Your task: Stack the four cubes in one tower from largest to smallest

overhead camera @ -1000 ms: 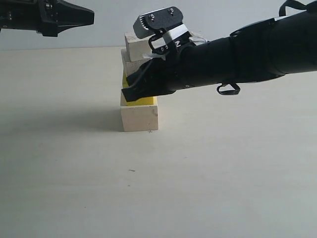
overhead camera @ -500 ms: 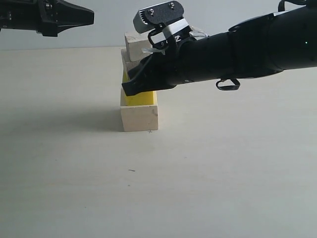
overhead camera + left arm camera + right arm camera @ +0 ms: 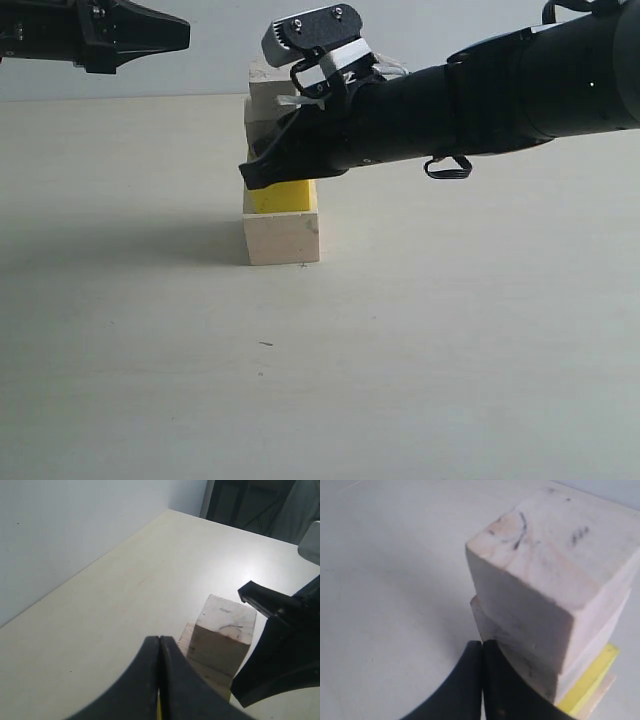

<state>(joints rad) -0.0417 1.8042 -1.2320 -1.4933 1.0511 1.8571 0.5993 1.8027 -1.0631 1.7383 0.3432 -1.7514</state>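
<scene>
Exterior view gives us the tower (image 3: 282, 228) standing on the desk (image 3: 450, 350), well in from its back edge. We see the right gripper (image 3: 250, 178) pinched closed and empty just beside the yellow cube (image 3: 284, 196). The left gripper (image 3: 185, 35), closed on nothing too, hangs well apart and higher.

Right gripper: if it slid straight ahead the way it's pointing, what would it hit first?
Probably the table, not the tower: the right gripper slants downward beside it, its tip at the tower's edge. Depth is unclear.
</scene>
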